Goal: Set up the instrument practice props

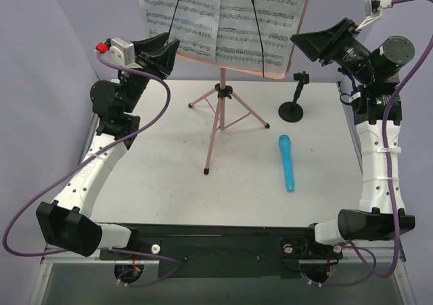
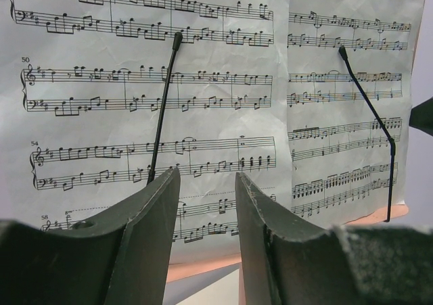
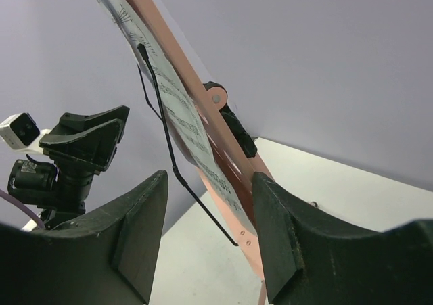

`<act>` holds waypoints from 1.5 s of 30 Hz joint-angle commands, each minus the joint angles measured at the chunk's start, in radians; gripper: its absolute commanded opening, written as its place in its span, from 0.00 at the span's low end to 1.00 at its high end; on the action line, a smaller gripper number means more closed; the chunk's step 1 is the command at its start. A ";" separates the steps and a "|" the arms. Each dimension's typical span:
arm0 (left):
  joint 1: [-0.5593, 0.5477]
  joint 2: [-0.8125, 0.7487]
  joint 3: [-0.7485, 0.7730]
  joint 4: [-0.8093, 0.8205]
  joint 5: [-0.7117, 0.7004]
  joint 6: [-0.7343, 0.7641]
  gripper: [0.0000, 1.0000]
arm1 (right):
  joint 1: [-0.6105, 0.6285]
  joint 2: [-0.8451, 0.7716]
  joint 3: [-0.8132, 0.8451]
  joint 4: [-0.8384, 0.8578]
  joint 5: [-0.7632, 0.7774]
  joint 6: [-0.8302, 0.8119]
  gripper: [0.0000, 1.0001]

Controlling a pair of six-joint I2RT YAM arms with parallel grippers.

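The pink music stand [image 1: 218, 112] stands upright on its three thin legs in the upper centre of the top view, feet spread on the white table [image 1: 155, 176]. Its desk fills the top edge of the frame and carries two white sheet-music pages side by side: the left page [image 1: 179, 14] and the right page [image 1: 267, 17], both printed side out. Each page is pinned by one thin black retaining wire [image 1: 174, 14], which the left wrist view shows lying across the staves. The pink lower lip of the desk shows below the pages. The short black mic stand [image 1: 292, 109] sits upright on its round base just right of the tripod legs and carries nothing in its clip. The bright blue microphone [image 1: 287, 161] lies flat on the table, lower right of centre, apart from the mic stand and pointing roughly up-frame. The left gripper [image 1: 169, 56] hovers at the lower left corner of the desk, jaws parted with nothing between them; in its wrist view the left page shows through the gap. The right gripper [image 1: 308, 48] hovers just beside the right edge of the desk, jaws likewise spread and holding nothing; contact with the desk edge cannot be determined. Both arms rise from the bottom edge along the table's sides
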State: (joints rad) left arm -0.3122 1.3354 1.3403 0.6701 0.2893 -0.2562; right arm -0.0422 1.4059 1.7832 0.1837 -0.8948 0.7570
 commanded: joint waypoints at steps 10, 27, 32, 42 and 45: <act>0.005 -0.005 0.011 0.031 0.011 -0.014 0.48 | 0.021 -0.019 0.013 0.068 0.000 -0.033 0.47; 0.005 0.004 0.011 0.042 0.020 -0.023 0.48 | 0.021 -0.074 -0.015 0.011 0.023 -0.107 0.47; 0.005 0.007 0.017 0.040 0.020 -0.021 0.48 | 0.022 -0.059 -0.008 0.016 0.025 -0.104 0.46; 0.005 0.008 0.007 0.045 0.021 -0.023 0.48 | 0.030 -0.032 0.008 0.011 0.023 -0.107 0.46; 0.005 0.007 0.008 0.043 0.019 -0.021 0.48 | 0.033 -0.027 0.007 0.011 0.025 -0.107 0.46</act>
State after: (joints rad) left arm -0.3122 1.3403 1.3392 0.6716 0.3004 -0.2634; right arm -0.0181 1.3773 1.7538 0.1455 -0.8680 0.6605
